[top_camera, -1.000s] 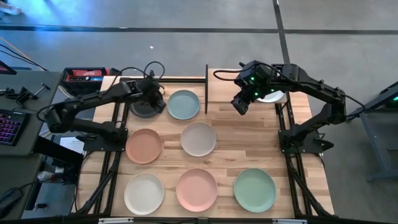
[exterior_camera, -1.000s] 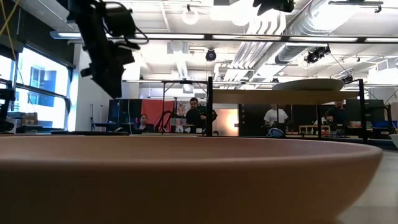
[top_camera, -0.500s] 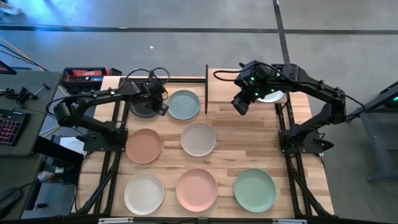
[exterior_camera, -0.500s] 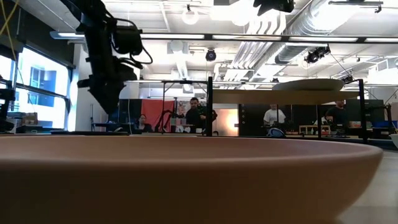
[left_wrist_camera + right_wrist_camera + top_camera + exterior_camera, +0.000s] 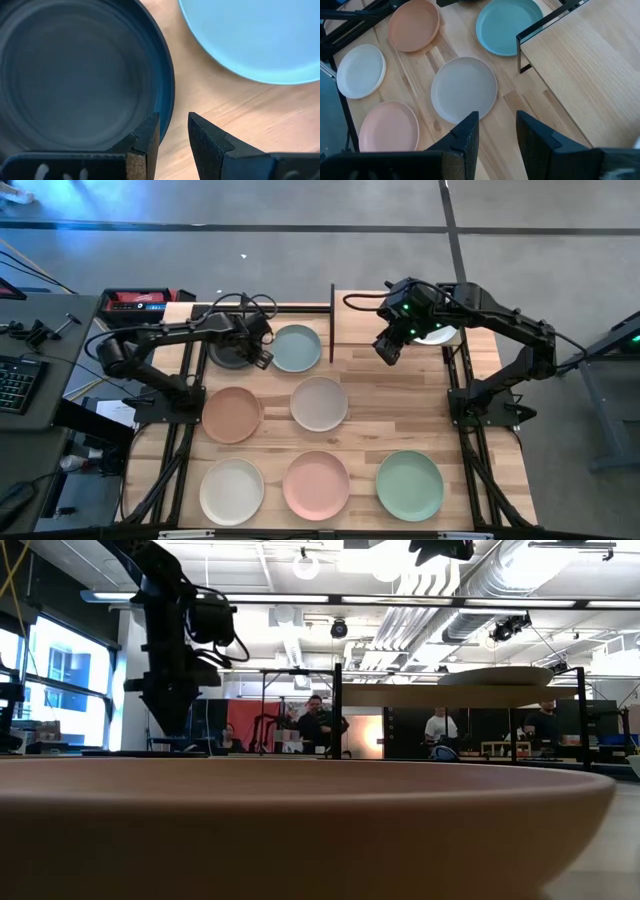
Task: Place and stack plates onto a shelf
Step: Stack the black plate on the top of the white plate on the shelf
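My left gripper (image 5: 260,352) is open and points down over the right rim (image 5: 169,95) of the black plate (image 5: 230,348). One finger (image 5: 149,134) stands over the plate's inside and the other (image 5: 206,142) outside it, and I see no touch. The light blue plate (image 5: 296,348) lies just to the right. My right gripper (image 5: 386,350) is open and empty, above the near edge of the shelf (image 5: 385,320). The pale white plate (image 5: 440,335) rests on the shelf's right end and also shows in the low view (image 5: 495,676).
On the slatted table top lie the beige-grey plate (image 5: 320,403), the terracotta plate (image 5: 232,414), the cream plate (image 5: 232,491), the pink plate (image 5: 316,485) and the mint plate (image 5: 409,485). The shelf's left part is bare wood (image 5: 580,65). People stand in the room behind (image 5: 315,720).
My left gripper has gone down and a little toward the table's right and near edges, from higher above the black plate's right side to its right rim. My right arm has kept still.
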{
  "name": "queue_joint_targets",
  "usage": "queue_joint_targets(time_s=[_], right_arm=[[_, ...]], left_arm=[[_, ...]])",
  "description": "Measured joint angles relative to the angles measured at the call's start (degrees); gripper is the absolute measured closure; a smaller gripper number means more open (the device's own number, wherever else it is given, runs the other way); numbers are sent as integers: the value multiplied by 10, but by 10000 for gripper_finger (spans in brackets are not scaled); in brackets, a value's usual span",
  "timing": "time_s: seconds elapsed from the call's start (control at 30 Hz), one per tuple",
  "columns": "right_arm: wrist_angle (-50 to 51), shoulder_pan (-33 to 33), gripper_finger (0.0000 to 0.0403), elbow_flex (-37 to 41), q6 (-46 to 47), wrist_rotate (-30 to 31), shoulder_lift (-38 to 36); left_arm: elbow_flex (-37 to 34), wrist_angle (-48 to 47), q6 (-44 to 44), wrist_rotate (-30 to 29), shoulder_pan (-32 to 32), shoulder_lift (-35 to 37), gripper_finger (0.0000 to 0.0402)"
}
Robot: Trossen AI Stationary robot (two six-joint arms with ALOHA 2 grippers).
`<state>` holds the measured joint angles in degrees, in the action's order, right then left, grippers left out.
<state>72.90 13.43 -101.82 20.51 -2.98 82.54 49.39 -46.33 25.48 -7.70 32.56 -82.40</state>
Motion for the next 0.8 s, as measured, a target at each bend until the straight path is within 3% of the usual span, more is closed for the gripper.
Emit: queue_joint_targets(time_s=[0.8], right_arm=[[6, 0, 295, 0, -15, 0, 0]], left_arm=[[0, 17, -1, 1, 1, -85, 312]])
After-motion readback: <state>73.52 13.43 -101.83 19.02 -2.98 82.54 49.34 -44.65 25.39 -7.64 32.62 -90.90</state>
